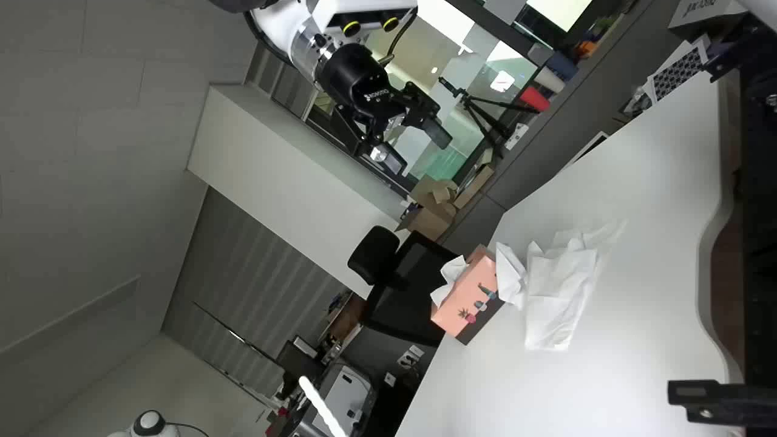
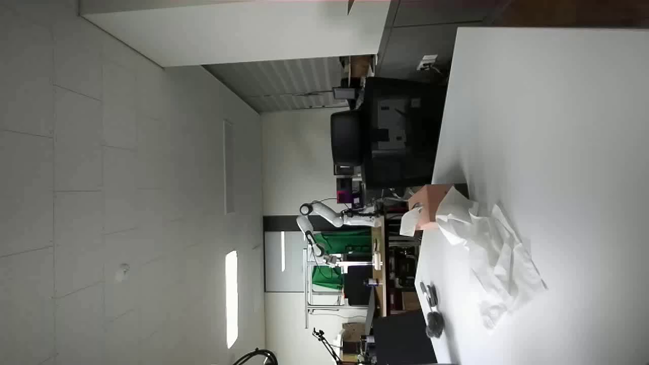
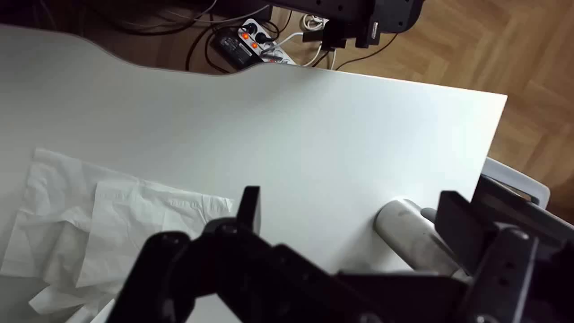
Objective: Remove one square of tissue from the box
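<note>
The pink-salmon tissue box (image 1: 464, 303) with its dark lower band stands on the white table; it also shows in an exterior view (image 2: 432, 200). A white tissue (image 1: 450, 276) sticks out of its top opening, seen also in an exterior view (image 2: 409, 222). Several crumpled white tissues (image 1: 558, 297) lie on the table beside the box, seen also in an exterior view (image 2: 499, 263) and the wrist view (image 3: 116, 224). My gripper (image 1: 420, 150) is open and empty, well above and apart from the box. Its spread fingers (image 3: 352, 197) show in the wrist view. The box is not recognizable in the wrist view.
A silver cylinder (image 3: 408, 235) is on the table, seen between the fingers near the right one. Two small dark objects (image 2: 432, 309) lie near the table edge. The white table (image 3: 305, 130) ends at a corner. A black chair (image 1: 413, 291) stands beyond the box.
</note>
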